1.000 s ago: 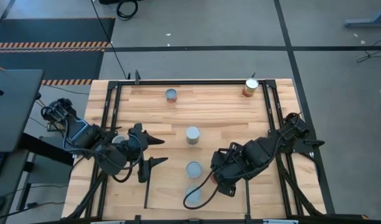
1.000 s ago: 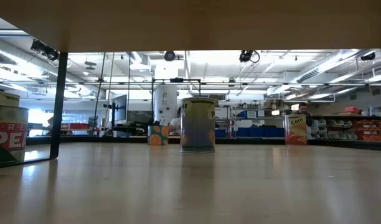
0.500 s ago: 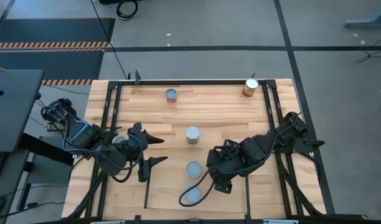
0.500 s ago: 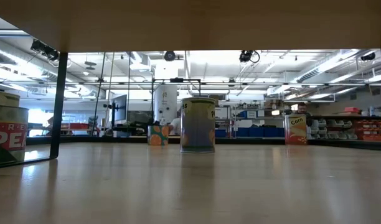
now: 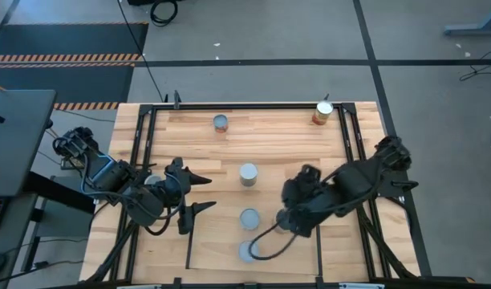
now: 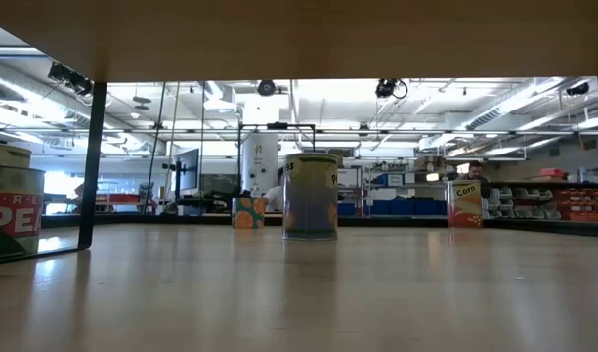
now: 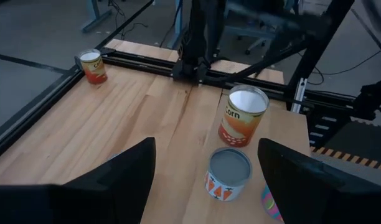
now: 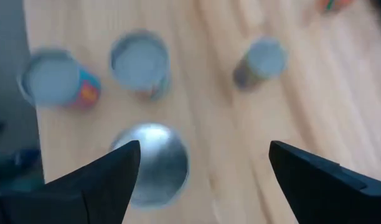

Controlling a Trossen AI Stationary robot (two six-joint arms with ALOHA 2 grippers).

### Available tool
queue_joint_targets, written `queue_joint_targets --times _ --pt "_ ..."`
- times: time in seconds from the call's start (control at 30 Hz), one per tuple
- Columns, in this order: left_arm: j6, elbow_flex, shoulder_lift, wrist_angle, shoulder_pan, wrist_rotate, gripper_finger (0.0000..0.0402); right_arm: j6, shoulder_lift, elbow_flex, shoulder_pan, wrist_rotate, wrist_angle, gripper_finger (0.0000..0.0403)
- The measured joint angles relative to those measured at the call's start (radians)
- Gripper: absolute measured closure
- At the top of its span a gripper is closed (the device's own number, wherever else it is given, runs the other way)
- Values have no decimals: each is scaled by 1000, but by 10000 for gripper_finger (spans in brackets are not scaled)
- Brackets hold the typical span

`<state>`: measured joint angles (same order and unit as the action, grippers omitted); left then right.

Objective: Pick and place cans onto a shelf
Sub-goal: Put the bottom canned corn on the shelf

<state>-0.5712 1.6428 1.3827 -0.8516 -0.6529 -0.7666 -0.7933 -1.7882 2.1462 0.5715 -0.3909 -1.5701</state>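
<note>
Black cables on grey floor, hazard-striped tape beside planked tabletop.

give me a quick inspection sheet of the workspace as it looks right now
surface: planked wooden tabletop inside a black frame
job's things: seven cans in the high view, two of them partly hidden by the arms; one at the far edge, one with an orange-brown side at the far right corner, three in a line down the middle
clutter: nothing seen
grippers: left gripper open, empty; right gripper open, empty, beside the middle line
cables: black cable looped on the floor
surroundings: hazard-striped floor tape
</note>
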Motion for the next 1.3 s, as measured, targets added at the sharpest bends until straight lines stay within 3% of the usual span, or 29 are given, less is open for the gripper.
queue_joint_targets --times 0.1,0.2,0.5,0.73,0.83,1.03,1.13,1.3 --pt "-3 0 0 -7 0 -7 115 -73 52 -55 11 -121 4 40" --pt "-20 0 0 -19 0 -19 115 -128 100 -144 0 -162 1 40" --pt "-21 0 7 -21 -1 -32 115 -238 180 -446 -15 20 20 42" --pt "-21 0 6 -21 -1 -34 115 -184 170 -462 12 173 166 44" --pt "-20 0 6 -21 -1 -34 115 -175 171 -462 12 179 267 44" --pt "-20 0 6 -23 -1 -34 115 -152 172 -462 12 203 275 44" --pt "-20 0 6 -39 -1 -40 115 -142 186 -462 10 174 285 45" --pt "-21 0 6 -48 -1 -61 115 -23 198 -461 8 43 470 46"
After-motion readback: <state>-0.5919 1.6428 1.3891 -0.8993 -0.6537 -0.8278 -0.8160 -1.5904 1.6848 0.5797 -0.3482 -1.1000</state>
